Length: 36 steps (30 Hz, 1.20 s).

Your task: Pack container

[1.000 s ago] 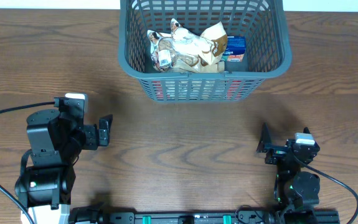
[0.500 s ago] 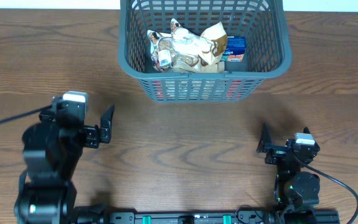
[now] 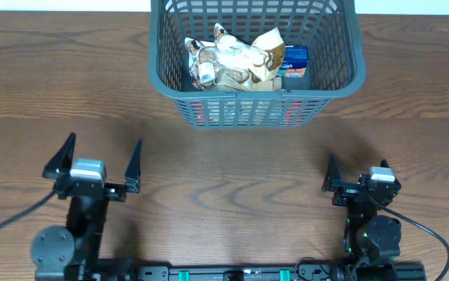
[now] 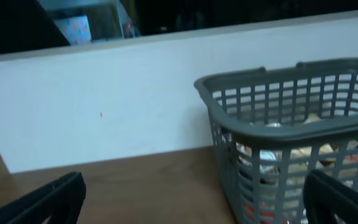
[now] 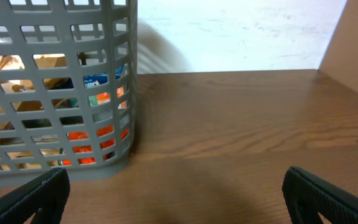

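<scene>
The dark grey lattice basket [image 3: 341, 55] stands at the back middle of the table. It holds crumpled snack packets [image 3: 236, 58] and a blue box [image 3: 295, 61]. It also shows in the left wrist view [image 4: 228, 134] and the right wrist view [image 5: 113, 81], with orange and blue items behind the slots. My left gripper [image 3: 97, 158] is open and empty at the front left, well short of the basket. My right gripper [image 3: 357, 173] is open and empty at the front right. Both its fingers show in the overhead view.
The brown wooden table [image 3: 224, 176] spreads between the arms and the basket. A white wall [image 4: 104, 112] runs behind the table. A rail with green marks [image 3: 232, 273] lies along the front edge.
My left arm has swung back and turned forward, its open fingers now pointing toward the basket. The right arm and the basket have not moved.
</scene>
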Tool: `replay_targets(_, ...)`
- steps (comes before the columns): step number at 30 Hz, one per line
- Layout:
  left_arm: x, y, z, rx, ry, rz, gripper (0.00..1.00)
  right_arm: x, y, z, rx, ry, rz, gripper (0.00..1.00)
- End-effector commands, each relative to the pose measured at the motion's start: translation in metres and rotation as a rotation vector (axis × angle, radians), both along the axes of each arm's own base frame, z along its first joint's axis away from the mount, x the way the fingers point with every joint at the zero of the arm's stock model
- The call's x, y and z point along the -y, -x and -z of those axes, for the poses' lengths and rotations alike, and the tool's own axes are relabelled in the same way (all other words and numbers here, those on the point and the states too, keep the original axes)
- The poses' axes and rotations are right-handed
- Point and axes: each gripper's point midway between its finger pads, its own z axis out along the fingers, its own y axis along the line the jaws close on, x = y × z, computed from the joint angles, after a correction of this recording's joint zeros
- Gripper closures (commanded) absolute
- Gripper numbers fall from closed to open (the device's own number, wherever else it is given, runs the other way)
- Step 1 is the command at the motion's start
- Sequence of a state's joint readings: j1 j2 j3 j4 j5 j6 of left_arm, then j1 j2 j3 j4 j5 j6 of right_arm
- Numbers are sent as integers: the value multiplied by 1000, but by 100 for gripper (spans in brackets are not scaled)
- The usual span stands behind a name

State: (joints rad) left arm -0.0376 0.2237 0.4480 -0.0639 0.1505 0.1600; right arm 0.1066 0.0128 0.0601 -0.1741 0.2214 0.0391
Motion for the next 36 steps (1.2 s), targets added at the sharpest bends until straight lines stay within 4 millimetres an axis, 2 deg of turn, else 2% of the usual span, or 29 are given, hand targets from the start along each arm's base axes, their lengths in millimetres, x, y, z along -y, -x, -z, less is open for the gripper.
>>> replay_targets(1, 0, 0, 18, 32, 37, 4, 1, 3, 0, 1, 4, -12, 16, 1)
replay_targets(9, -4, -3, 56, 150, 45, -20, 1, 3, 0, 1, 4, -12, 16, 1)
replay_targets(12, -6, -5, 64, 162, 48, -34, 1, 3, 0, 1, 4, -12, 16, 1)
replay_targets(18, -26, -10, 82, 113, 60, -149, 1, 3, 0, 1, 4, -12, 16, 1)
replay_targets(23, -40, -13, 107, 15, 56, -235, 1, 3, 0, 1, 4, -12, 16, 1)
replay_targets(30, -40, -14, 142, -127, 68, -235, 1, 3, 0, 1, 4, -12, 16, 1)
replay_targets(36, -18, -14, 155, -184, 55, -112, 1, 3, 0, 1, 4, -12, 16, 1)
